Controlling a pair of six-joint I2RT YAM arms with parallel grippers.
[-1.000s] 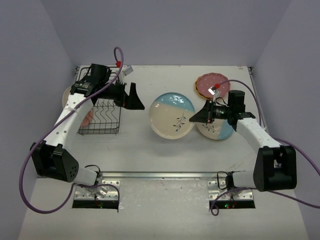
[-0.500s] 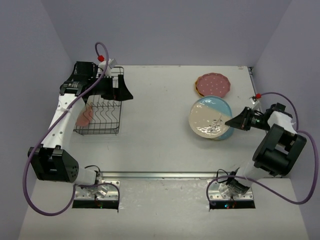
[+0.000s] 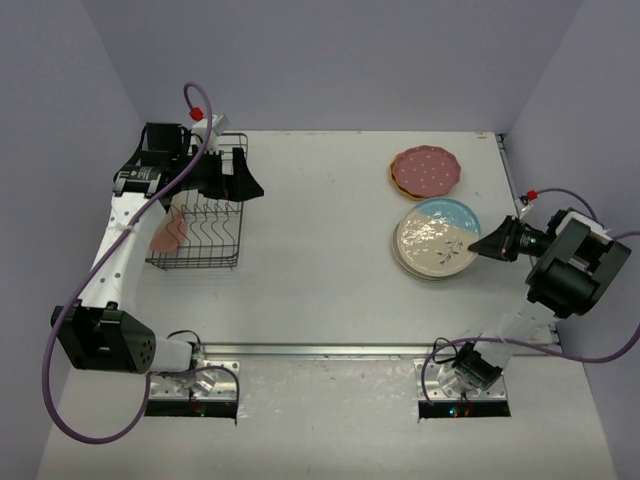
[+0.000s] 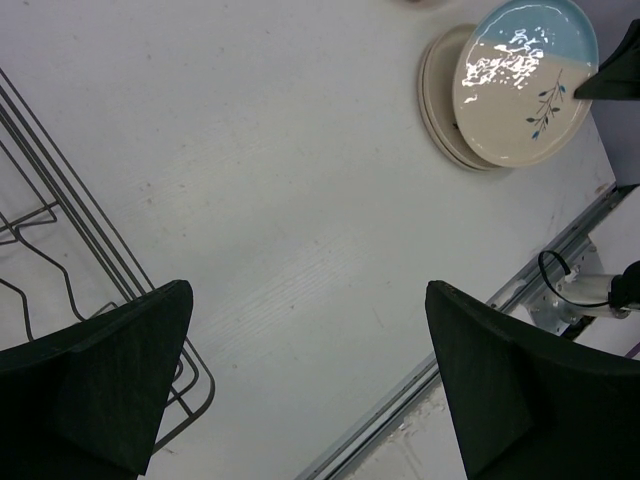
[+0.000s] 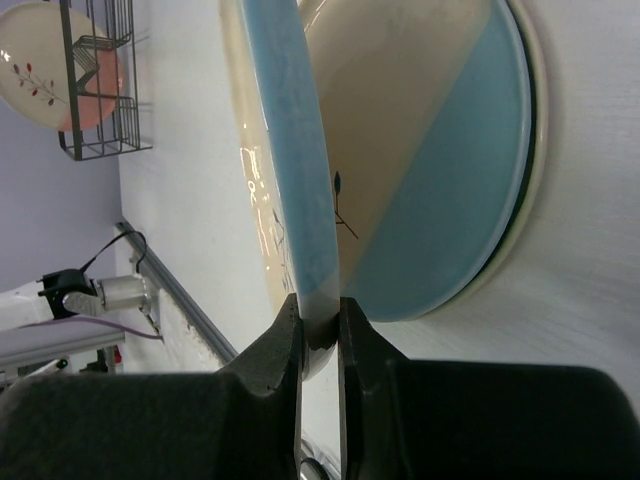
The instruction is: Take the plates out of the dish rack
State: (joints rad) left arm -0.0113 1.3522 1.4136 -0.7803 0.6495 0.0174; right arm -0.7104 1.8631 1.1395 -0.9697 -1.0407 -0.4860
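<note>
One cream round plate with a blue-tinted side and a leaf sprig is pinched by its rim in the right hand, tilted just over the stack of cream plates on the white counter. I'd lower it flat and centred before letting go, so it neither clatters nor slides off. The dark wire dish rack holds a single pink-tinted cream plate. The left hand hangs wide open at the rack's edge.
</note>
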